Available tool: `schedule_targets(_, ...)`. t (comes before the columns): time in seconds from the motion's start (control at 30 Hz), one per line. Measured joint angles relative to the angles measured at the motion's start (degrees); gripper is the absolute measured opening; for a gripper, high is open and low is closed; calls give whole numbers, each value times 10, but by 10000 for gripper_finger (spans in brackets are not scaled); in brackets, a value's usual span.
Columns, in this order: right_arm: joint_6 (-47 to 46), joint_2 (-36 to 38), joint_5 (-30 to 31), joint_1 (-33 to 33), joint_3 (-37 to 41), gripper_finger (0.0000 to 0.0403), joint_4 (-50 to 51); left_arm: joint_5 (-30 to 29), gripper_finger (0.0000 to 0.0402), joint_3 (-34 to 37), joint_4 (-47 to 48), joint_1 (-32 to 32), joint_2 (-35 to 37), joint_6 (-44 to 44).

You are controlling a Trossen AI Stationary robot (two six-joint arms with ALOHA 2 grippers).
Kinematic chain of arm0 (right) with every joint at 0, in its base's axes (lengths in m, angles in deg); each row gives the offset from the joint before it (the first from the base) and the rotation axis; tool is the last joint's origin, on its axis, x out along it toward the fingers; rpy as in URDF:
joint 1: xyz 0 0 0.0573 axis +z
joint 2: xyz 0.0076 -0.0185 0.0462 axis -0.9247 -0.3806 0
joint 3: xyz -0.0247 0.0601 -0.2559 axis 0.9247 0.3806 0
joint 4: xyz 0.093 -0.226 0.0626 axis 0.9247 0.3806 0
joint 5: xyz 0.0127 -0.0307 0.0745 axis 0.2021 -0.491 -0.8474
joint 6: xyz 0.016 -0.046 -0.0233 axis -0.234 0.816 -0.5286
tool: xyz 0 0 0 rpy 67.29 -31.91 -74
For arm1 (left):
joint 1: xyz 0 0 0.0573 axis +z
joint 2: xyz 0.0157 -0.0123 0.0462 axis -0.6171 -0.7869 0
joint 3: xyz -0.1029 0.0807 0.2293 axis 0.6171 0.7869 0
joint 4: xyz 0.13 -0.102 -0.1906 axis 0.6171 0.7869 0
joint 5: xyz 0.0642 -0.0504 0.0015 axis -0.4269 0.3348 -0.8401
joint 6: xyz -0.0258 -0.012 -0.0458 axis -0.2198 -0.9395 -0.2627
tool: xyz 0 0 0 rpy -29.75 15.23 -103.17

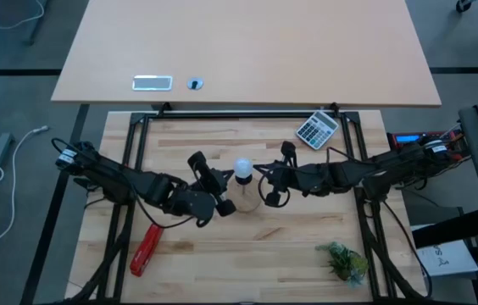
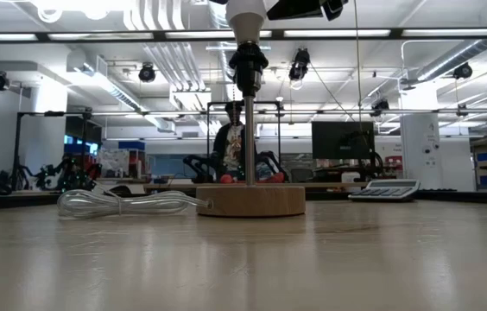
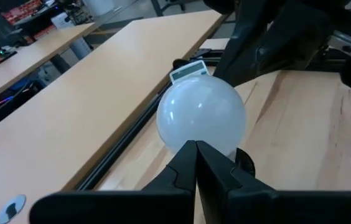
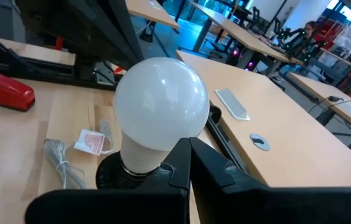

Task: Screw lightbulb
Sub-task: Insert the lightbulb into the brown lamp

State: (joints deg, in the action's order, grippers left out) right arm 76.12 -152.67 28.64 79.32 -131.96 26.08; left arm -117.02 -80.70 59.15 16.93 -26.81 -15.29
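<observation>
Smooth white round glass lightbulb sits in its black socket: light, fragile, slippery; both grippers' fingers pressed together, holding nothing; best hold is its widest part.

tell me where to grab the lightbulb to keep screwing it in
Grip the lightbulb around its widest round part, closing from two opposite sides. It stands upright in the black socket, so its narrow base is hidden and the globe is the only free surface to turn.

Robotics lab; workbenches, ceiling ducts
</observation>
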Motion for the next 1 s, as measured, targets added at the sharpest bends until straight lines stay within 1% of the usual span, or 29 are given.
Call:
schedule_targets(0.17,-9,0,-20,0,0,0,1,-2,0,0,2,7,0,-2)
schedule_targets(0.5,-11,0,-33,8,0,0,2,-5,0,6,2,23,0,-2)
schedule_targets(0.7,-13,3,-26,8,0,0,9,-4,0,2,7,12,1,0)
schedule_targets(0.87,-13,3,-1,8,0,0,17,-1,0,-2,16,-5,3,-1)
schedule_targets(1.0,-18,3,0,8,0,0,23,-1,0,-2,17,-17,3,-3)
